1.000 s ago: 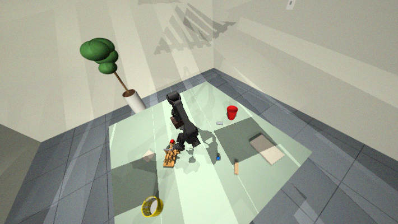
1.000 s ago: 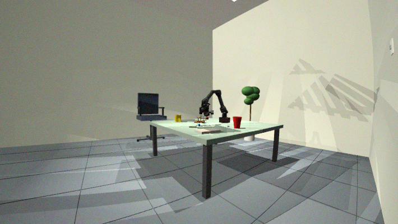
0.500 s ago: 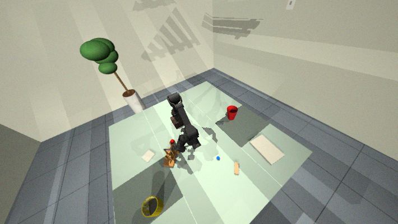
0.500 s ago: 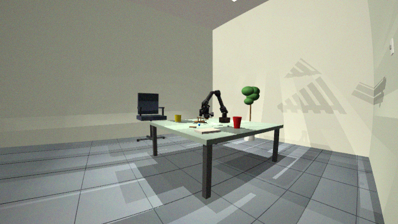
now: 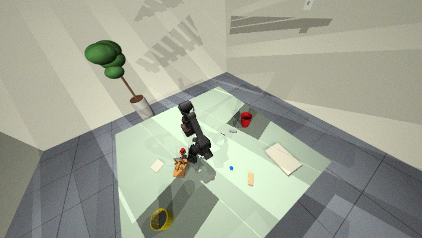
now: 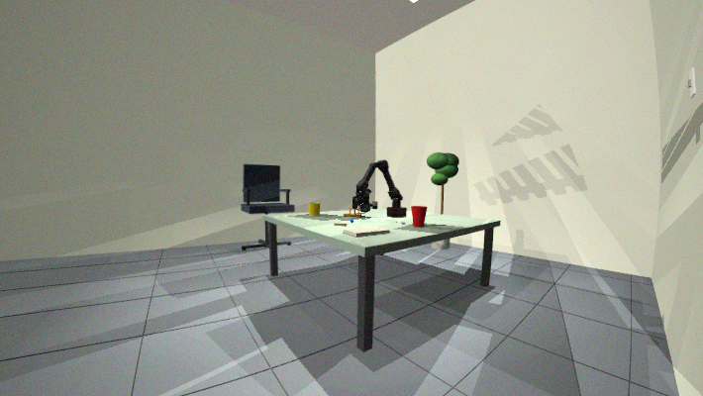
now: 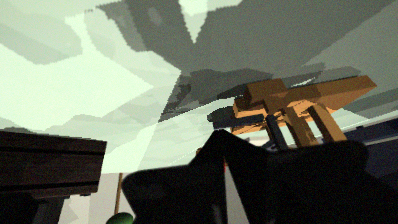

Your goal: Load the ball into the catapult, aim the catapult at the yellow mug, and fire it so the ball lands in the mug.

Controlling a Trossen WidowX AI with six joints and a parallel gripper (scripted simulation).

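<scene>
The orange catapult (image 5: 179, 172) (image 6: 352, 215) (image 7: 345, 92) stands on the table, its base end pointing roughly toward the yellow mug. The red ball (image 5: 182, 150) sits in the cup at the catapult's rear end; in the wrist view the fingers hide nearly all of it. The yellow mug (image 5: 170, 221) (image 6: 314, 209) stands upright beyond the catapult's front. My gripper (image 5: 189, 160) (image 7: 219, 134) is shut and empty, low beside the catapult's rear part. Whether it touches the catapult cannot be told.
A blue ball (image 5: 231, 168) (image 6: 351, 221), an orange block (image 5: 251, 179) (image 6: 340, 225) and a pale board (image 5: 283, 159) (image 6: 366, 232) lie on one side. A red cup (image 5: 246, 120) (image 6: 419, 217) stands near a small grey piece (image 5: 233, 131). A pale tile (image 5: 157, 165) lies beside the catapult.
</scene>
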